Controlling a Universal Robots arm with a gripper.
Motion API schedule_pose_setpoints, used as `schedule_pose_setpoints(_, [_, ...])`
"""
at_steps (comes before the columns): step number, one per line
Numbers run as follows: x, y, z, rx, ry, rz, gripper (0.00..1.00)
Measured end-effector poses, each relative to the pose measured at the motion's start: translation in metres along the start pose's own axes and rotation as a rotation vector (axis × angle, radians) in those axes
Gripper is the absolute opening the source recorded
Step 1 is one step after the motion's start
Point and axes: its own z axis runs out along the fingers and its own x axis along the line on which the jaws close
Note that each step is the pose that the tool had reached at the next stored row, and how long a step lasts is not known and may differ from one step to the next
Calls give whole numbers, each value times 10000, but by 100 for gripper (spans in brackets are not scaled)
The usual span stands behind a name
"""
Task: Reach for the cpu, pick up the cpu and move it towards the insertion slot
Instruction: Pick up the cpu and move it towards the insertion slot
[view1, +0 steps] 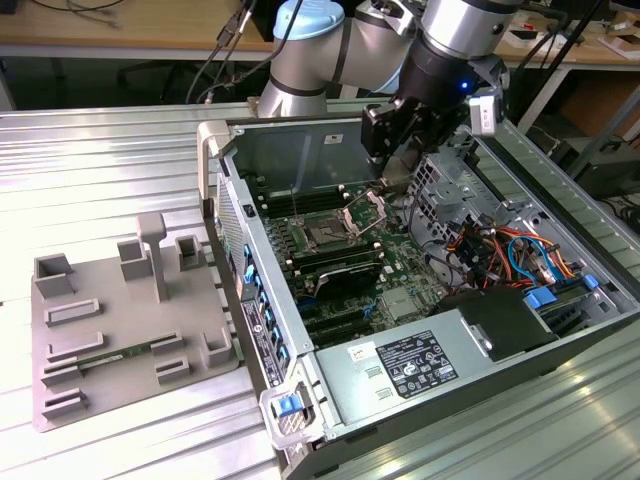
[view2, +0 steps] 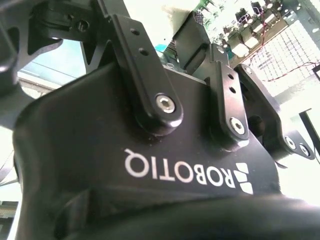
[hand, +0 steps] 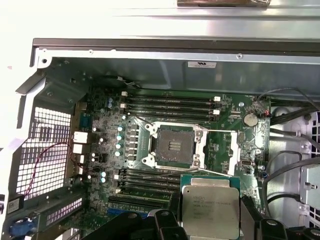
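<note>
Matt silvery metal cpu (hand: 210, 211)

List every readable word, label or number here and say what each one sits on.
White logo on the black body of the claw: a maker's name, not quoted here.
Power supply label: print too small to read.
Case wall sticker: too small to read.
Engraving on the cpu, held in the claw: too small to read.
</note>
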Motion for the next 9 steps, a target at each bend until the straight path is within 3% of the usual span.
schedule_pose_setpoints(9, [-8,105,61,1,0,0,55])
